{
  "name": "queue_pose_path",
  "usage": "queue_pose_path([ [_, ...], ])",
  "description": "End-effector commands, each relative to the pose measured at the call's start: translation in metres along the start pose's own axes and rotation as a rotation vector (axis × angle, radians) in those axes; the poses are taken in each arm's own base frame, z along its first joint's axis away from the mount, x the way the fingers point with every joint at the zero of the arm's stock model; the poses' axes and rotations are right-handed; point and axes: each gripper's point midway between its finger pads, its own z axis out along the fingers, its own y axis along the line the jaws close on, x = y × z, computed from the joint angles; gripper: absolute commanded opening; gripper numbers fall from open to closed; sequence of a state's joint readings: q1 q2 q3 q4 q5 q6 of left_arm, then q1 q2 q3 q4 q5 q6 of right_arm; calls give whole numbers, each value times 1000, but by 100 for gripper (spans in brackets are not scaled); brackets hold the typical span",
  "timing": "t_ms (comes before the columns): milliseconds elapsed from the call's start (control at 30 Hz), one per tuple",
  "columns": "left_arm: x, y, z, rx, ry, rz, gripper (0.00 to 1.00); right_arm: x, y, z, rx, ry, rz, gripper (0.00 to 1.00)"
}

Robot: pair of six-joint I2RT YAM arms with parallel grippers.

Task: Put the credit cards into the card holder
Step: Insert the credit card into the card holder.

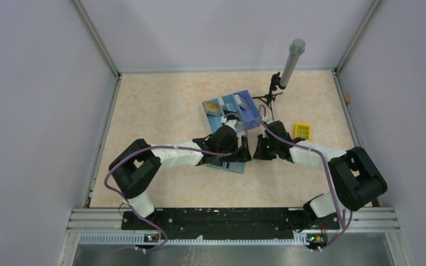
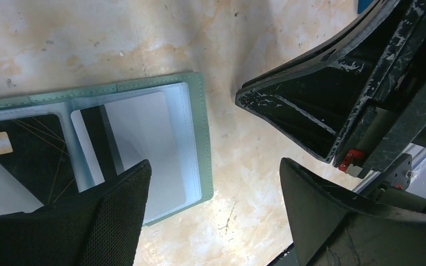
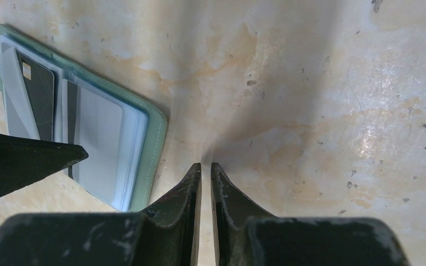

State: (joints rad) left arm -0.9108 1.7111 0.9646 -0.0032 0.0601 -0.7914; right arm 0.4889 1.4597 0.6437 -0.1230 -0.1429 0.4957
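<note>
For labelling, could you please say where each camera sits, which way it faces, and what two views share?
Top external: fixed above and behind, looking down on the table; left arm and right arm show.
Left wrist: on the left wrist, facing down at the open card holder; left gripper open.
Right wrist: on the right wrist, facing down at table beside it; right gripper shut.
Both wrist views share the card holder.

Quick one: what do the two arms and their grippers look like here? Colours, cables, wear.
Both the left arm and the right arm have white links and black joint housings, with a purple cable looped along each. The left gripper has black tapered fingers, one with a mesh-textured face. The right gripper has black wedge fingers scuffed with whitish scratches.
</note>
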Motion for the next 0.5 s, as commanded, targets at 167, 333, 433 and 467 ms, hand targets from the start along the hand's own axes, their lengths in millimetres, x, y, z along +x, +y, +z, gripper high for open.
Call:
queue_pose_path([
  [167, -13, 27, -14, -160, -61, 51, 89, 18, -7, 0, 35, 61, 9, 13],
  [333, -7, 33, -8, -180, -39, 35, 89, 22, -6, 3, 35, 70, 7, 13],
  [433, -6, 34, -6, -177, -36, 31, 89, 23, -6, 3, 36, 74, 7, 13],
  [467, -6, 33, -5, -175, -37, 30, 89, 23, -6, 3, 37, 75, 5, 13],
])
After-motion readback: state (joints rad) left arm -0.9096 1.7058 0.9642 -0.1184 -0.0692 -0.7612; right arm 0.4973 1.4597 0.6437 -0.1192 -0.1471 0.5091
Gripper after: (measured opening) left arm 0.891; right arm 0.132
